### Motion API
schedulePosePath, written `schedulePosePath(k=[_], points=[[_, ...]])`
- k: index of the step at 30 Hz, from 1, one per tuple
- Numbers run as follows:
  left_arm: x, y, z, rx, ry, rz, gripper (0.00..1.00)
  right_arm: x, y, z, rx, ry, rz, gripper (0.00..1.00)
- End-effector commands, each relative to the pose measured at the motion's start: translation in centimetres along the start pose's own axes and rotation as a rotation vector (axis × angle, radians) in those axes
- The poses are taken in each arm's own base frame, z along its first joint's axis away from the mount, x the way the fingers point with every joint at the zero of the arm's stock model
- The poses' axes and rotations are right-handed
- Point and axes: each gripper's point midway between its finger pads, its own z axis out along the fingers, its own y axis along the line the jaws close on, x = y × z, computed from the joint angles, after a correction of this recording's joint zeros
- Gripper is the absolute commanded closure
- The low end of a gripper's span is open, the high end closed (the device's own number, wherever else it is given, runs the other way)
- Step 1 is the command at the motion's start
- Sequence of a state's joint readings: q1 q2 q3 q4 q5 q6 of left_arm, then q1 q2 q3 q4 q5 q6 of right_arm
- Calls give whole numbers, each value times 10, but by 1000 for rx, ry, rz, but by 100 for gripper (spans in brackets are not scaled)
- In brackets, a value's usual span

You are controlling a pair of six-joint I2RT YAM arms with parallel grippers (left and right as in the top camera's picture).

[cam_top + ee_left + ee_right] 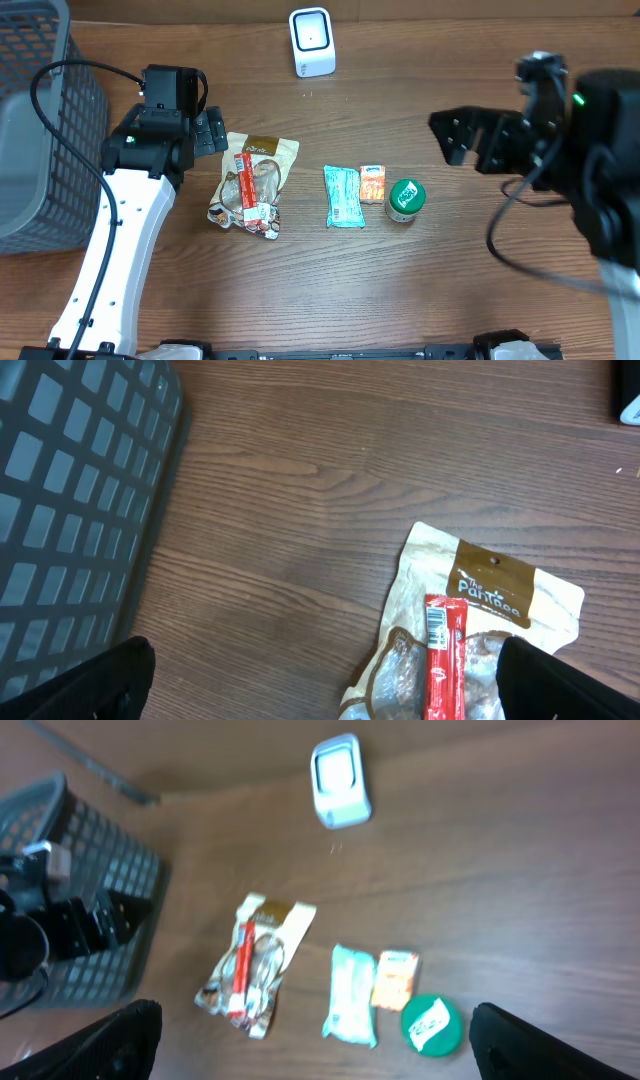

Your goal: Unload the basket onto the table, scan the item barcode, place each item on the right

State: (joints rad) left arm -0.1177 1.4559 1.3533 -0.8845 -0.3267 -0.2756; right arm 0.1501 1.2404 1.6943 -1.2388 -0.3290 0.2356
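Wood table (pixel 420 300): bare boards lie under both tools. We judge the flat packets hard to get fingers beneath, so a scrape could shove them away instead of lifting them.
Grey mesh basket (pixel 40 120): stands close beside the left arm. A wide swing toward the scanner could clip its wall.
Left gripper (pixel 212 131): spread wide with nothing in it, hovering just short of the pouch's top edge.
Right gripper (pixel 455 138): likewise spread and empty, raised, off to the outer side of the green tub.
Snack pouch (pixel 262 165): we cannot tell which item is meant, but this one lies nearest, just ahead of the left fingertips. It is crinkly film, so we expect a pinch to slip or to fold the code out of sight.
White scanner (pixel 311 41): upright, far ahead of both tools. An item carried tilted could miss its window.
Teal packet (pixel 343 196): lies between the two tools, right against the orange packet.
Green tub (pixel 405 199): the item closest to the right gripper. We think a glancing touch could tip it or set it rolling.
Red stick (pixel 443 660): rests on top of the pouch with its barcode facing up. Closing on the pouch may drag both or knock the stick off.
Orange packet (pixel 372 183): wedged between the teal packet and the tub. Reaching for it risks nudging both neighbours.
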Motion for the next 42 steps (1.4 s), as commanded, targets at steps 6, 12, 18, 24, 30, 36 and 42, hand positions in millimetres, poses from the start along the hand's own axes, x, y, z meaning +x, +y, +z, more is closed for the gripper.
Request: schedulePosePath(k=[6, 12, 18, 24, 30, 36, 42], points=[[-8, 2, -5, -9, -26, -9, 0, 29, -5, 53, -63, 272, 123, 34], [-8, 2, -5, -9, -25, -9, 0, 55, -5, 79, -46, 379, 117, 59], [-8, 2, -5, -9, -25, -8, 0, 91, -18, 113, 140, 452, 122, 88], [-8, 2, -5, -9, -26, -9, 1, 128, -10, 164, 214, 434, 82, 91], [-8, 2, -5, -9, -26, -9, 0, 164, -22, 206, 327, 395, 43, 89], [-8, 2, -5, -9, -25, -9, 0, 184, -32, 232, 368, 402, 30, 88], [-8, 2, -5, -9, -25, -9, 0, 204, -46, 250, 428, 454, 68, 83]])
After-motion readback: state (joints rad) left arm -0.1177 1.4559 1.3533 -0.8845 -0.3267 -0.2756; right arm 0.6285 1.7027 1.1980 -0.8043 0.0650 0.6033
